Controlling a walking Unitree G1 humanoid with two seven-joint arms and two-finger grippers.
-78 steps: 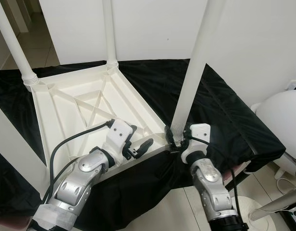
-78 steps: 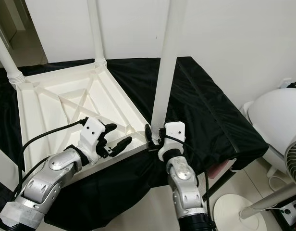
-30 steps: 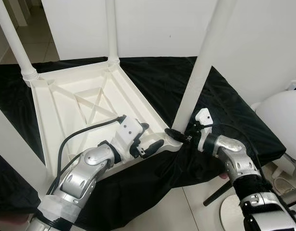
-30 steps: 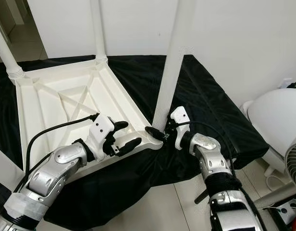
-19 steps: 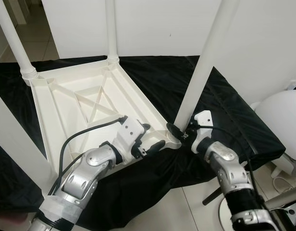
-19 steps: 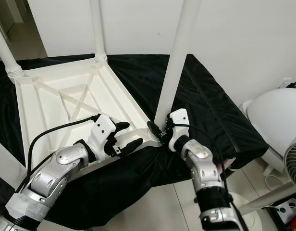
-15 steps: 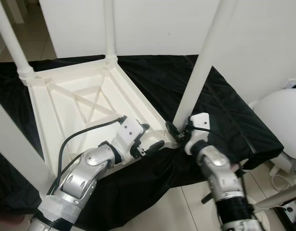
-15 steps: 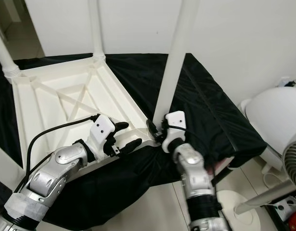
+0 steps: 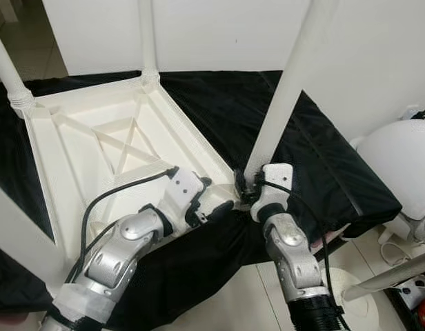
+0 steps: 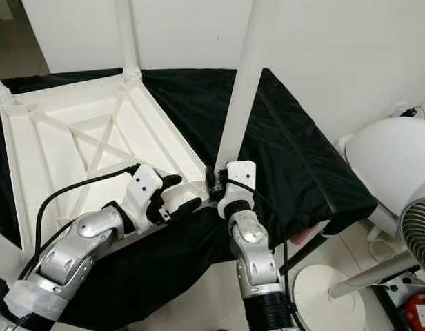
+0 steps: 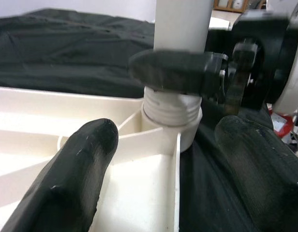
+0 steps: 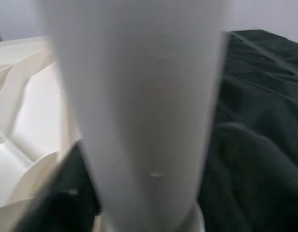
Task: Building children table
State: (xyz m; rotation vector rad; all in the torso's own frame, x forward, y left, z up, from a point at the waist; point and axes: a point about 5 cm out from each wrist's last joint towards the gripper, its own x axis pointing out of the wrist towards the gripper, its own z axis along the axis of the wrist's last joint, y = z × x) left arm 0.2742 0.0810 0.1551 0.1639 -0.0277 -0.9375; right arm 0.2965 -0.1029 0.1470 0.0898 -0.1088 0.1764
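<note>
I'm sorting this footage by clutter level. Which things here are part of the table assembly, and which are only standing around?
Part of the job:
- upturned white tabletop
- near leg, gripped at its base by the right gripper
- left gripper, open over the tabletop's edge
- two far legs, already fitted

Standing around:
- black cloth beneath
- white fan
- wall

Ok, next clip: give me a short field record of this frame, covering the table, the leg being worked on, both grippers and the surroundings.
table: white plastic children's table, upside down on a black cloth
leg in work: white leg standing upright in the near right corner socket
right gripper: shut on the base of that leg, at the socket
left gripper: open, fingers at the tabletop's near edge beside that corner
other legs: two far legs upright in their sockets
surroundings: white fan to the right
</note>
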